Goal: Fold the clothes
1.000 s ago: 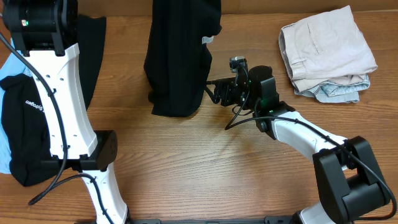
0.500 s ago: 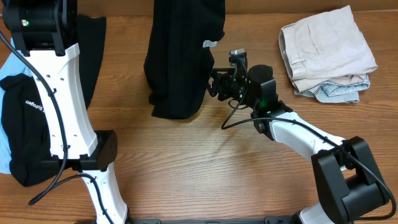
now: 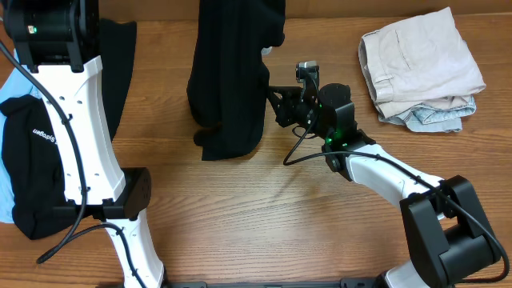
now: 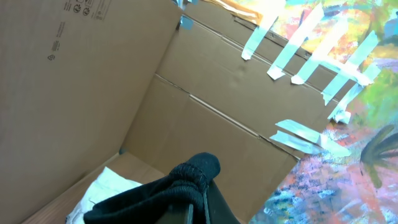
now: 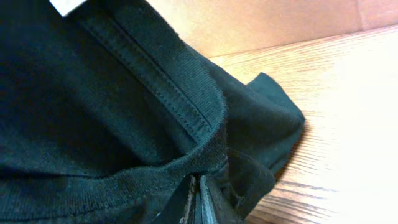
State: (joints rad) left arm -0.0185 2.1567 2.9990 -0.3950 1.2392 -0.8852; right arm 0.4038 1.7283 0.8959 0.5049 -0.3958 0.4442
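Observation:
A black garment (image 3: 228, 88) hangs down from above, and its lower end rests on the wooden table (image 3: 264, 224). In the left wrist view my left gripper (image 4: 198, 202) is shut on a bunched black fold of it (image 4: 186, 177), held high up. My right gripper (image 3: 276, 102) sits at the garment's right edge. In the right wrist view its jaws (image 5: 198, 200) are closed on the black stitched hem (image 5: 155, 168). A white label (image 5: 65, 6) shows at the top of that view.
A folded stack of beige clothes (image 3: 420, 64) lies at the back right, on a pale denim piece (image 3: 436, 118). More black clothing (image 3: 32, 160) and a blue cloth (image 3: 8, 88) lie at the far left behind the left arm (image 3: 80, 120). Cardboard walls (image 4: 124, 81) stand behind the table.
My right gripper has moved in against the garment's edge and closed on the hem. The hanging cloth's lower end hangs slightly lower. The left gripper has stayed shut.

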